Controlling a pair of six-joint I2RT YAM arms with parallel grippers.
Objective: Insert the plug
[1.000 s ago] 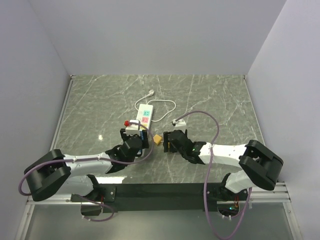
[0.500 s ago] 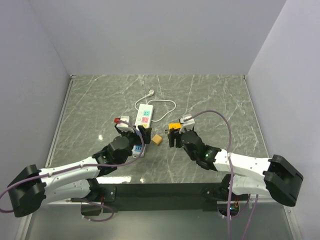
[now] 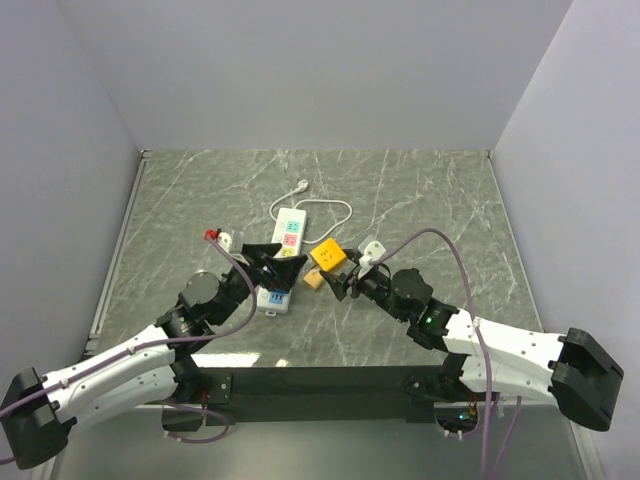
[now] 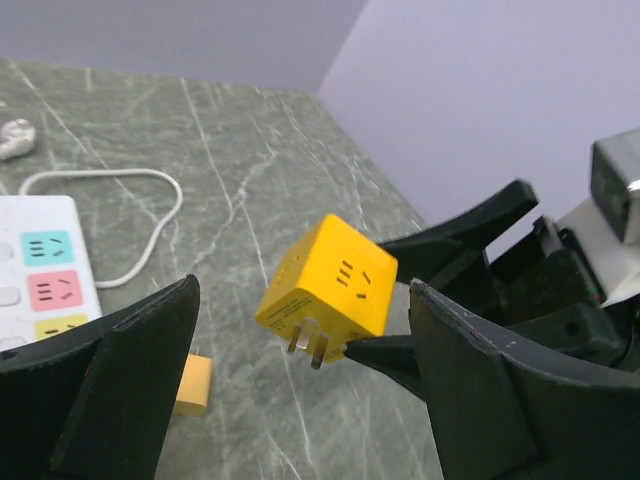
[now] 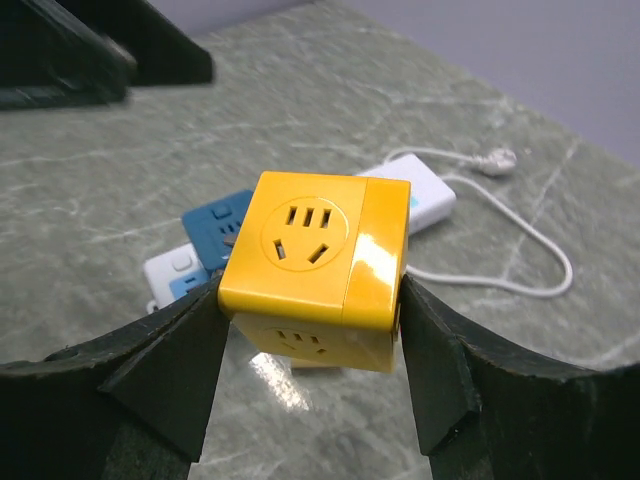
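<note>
Yellow plug cube (image 5: 312, 240) pinched in right hand (image 5: 310, 300), airborne.

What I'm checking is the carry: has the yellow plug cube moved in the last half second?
Yes. The yellow plug cube, held by the right gripper, has shifted left, closer to the white power strip.

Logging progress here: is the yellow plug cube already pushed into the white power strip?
No, the yellow plug cube is held up in the right gripper, prongs bare, apart from the power strip.
</note>
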